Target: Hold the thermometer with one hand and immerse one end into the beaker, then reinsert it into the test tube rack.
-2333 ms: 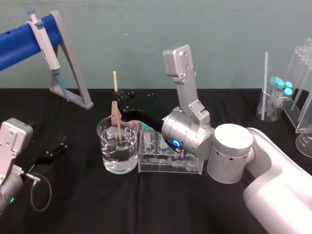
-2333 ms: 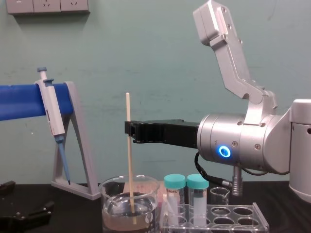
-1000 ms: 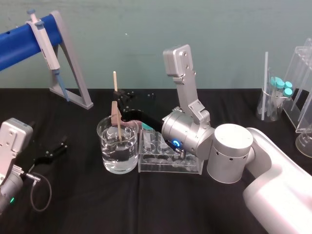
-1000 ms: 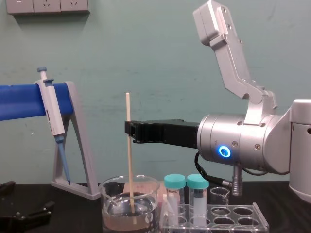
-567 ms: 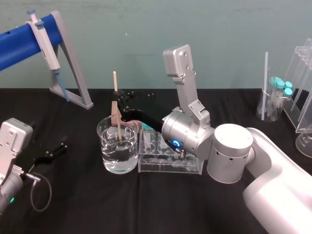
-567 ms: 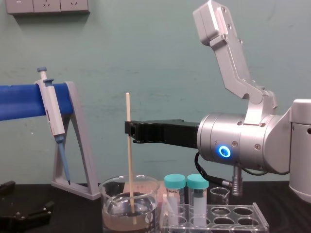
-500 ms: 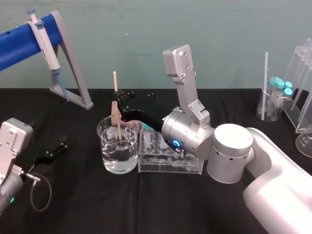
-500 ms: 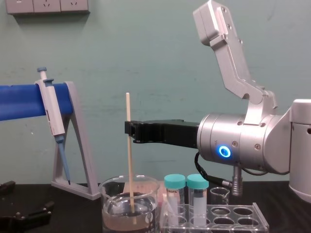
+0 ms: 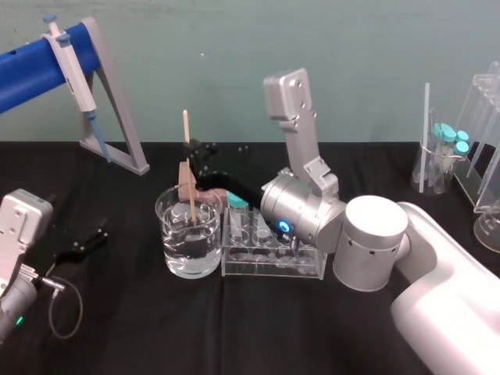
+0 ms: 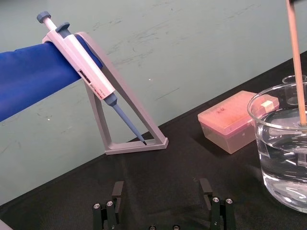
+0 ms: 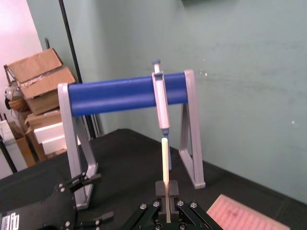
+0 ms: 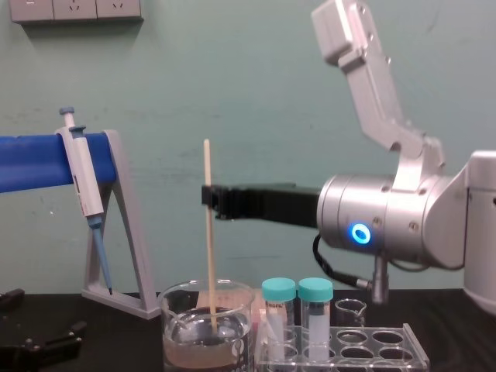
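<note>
The thermometer [image 12: 208,232], a thin cream rod, stands upright with its lower end in the water of the beaker [image 12: 180,333]. My right gripper [image 12: 208,195] reaches in from the right and is shut on the rod's upper part, well above the beaker's rim. From the head view, the thermometer [image 9: 188,172] rises out of the beaker [image 9: 168,254], which stands just left of the clear test tube rack [image 9: 308,269]. The thermometer [image 11: 165,163] rises from the right gripper's [image 11: 166,213] fingers. My left gripper [image 9: 87,242] is held open just above the table at the left, apart from everything.
A grey-and-blue pipette [image 9: 69,58] hangs on the blue bar of a grey A-frame stand [image 9: 117,117] at back left. A pink box [image 10: 235,120] sits behind the beaker. Two teal-capped tubes [image 12: 297,291] stand in the rack. More glassware [image 9: 437,168] stands at far right.
My right gripper has risen a little, lifting the thermometer slightly; its lower end is still inside the beaker. The left arm has not moved.
</note>
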`<act>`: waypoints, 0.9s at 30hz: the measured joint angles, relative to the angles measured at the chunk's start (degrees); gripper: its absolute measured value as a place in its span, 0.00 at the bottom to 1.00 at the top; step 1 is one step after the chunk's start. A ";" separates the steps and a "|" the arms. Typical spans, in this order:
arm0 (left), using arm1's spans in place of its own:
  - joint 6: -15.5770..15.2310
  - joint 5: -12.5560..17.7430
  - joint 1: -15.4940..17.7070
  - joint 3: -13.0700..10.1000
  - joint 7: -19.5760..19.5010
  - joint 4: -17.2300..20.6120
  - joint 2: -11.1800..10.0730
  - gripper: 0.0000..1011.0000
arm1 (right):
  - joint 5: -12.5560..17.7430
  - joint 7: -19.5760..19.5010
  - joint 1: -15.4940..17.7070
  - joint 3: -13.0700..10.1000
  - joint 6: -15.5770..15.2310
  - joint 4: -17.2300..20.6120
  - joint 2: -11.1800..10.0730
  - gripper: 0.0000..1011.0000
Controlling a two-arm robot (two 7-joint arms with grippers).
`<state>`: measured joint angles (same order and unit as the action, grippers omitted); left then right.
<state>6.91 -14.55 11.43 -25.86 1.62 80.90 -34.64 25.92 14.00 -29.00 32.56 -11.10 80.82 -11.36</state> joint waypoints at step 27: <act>0.00 0.00 0.00 0.00 0.00 0.00 0.00 0.99 | 8.77 -0.57 3.16 -13.64 -5.76 17.01 -6.46 0.04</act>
<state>6.91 -14.55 11.43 -25.86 1.62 80.90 -34.65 34.70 13.43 -25.83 18.92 -16.85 97.84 -17.82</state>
